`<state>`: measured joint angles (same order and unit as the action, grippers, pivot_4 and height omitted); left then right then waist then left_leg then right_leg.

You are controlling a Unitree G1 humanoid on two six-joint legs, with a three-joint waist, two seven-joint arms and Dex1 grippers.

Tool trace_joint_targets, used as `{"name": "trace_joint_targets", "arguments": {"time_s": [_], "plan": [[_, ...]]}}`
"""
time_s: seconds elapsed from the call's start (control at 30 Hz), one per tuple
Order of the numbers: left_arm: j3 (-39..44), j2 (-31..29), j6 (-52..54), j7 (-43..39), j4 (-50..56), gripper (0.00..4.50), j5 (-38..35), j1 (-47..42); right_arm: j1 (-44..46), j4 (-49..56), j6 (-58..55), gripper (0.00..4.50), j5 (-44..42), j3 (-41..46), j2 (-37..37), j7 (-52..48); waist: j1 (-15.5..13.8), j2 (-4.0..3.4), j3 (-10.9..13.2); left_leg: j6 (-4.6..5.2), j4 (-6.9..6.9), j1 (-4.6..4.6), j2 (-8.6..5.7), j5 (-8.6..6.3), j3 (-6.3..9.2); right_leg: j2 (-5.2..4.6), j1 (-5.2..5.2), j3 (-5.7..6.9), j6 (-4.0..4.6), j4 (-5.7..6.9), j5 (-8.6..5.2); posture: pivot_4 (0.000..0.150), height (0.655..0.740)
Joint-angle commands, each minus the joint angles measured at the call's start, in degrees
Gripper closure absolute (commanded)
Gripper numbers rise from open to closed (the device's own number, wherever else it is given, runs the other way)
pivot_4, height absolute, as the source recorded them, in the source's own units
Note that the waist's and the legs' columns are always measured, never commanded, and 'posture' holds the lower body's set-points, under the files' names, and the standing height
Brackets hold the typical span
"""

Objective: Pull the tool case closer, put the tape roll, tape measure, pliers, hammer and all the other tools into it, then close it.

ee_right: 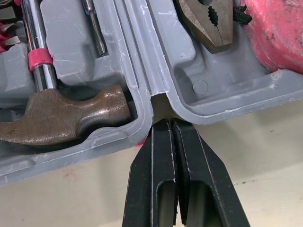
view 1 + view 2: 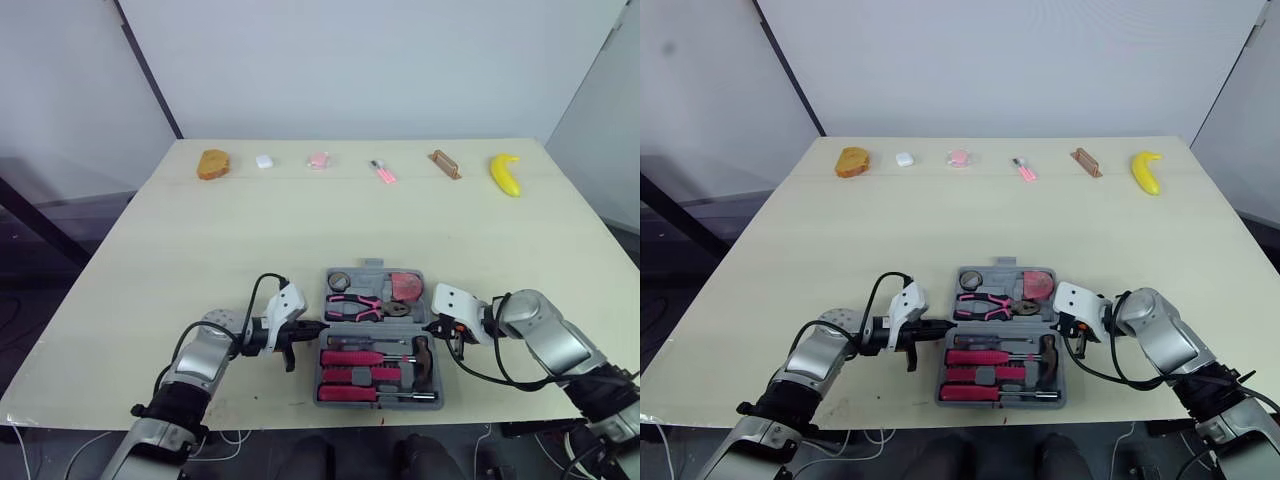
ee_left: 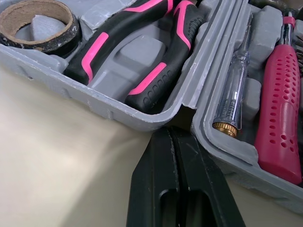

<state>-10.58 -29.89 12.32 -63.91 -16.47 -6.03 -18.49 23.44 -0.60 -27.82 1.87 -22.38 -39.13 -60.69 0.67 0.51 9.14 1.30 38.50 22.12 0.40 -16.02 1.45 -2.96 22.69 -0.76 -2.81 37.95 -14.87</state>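
The grey tool case (image 2: 375, 267) lies open near the table's front edge. Its far half holds the tape roll (image 2: 338, 281), the pink-and-black pliers (image 2: 352, 305) and the pink tape measure (image 2: 405, 286). Its near half holds the hammer (image 2: 425, 355) and pink-handled screwdrivers (image 2: 350, 375). My left gripper (image 2: 318, 327) is shut, its tip at the hinge notch on the case's left side (image 3: 171, 135). My right gripper (image 2: 432, 327) is shut too, its tip at the right hinge notch (image 1: 171, 125), between the hammer head (image 1: 66, 118) and the pliers' nose (image 1: 208, 23).
Along the table's far edge lie a brown pastry (image 2: 213, 164), a small white object (image 2: 264, 160), a pink object (image 2: 318, 160), a small pink tool (image 2: 382, 172), a brown block (image 2: 445, 164) and a banana (image 2: 506, 174). The table's front edge runs just in front of the case.
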Motion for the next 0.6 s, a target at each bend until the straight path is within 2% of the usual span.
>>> {"name": "trace_joint_targets", "arguments": {"time_s": [0.03,0.6], "plan": [[-2.28,-0.12,1.47,-0.64,0.89,4.50,0.46,2.63,-1.20,2.79,-0.32,4.41,-0.96,-0.31,-0.25,-1.60,0.00,0.00,0.00,0.00,0.00,0.00,0.00,0.00,0.00,0.00,0.00,0.00,0.00,0.00,0.00,0.150,0.7400],[-2.86,-1.08,1.43,-0.82,3.12,4.50,0.33,6.10,-4.87,6.11,-1.98,4.41,-1.30,1.52,-2.18,-0.33,-0.03,-0.01,-0.01,0.00,-0.01,-0.02,0.00,0.00,0.00,-0.02,-0.01,-0.01,0.00,0.00,0.00,0.150,0.7400]]}}
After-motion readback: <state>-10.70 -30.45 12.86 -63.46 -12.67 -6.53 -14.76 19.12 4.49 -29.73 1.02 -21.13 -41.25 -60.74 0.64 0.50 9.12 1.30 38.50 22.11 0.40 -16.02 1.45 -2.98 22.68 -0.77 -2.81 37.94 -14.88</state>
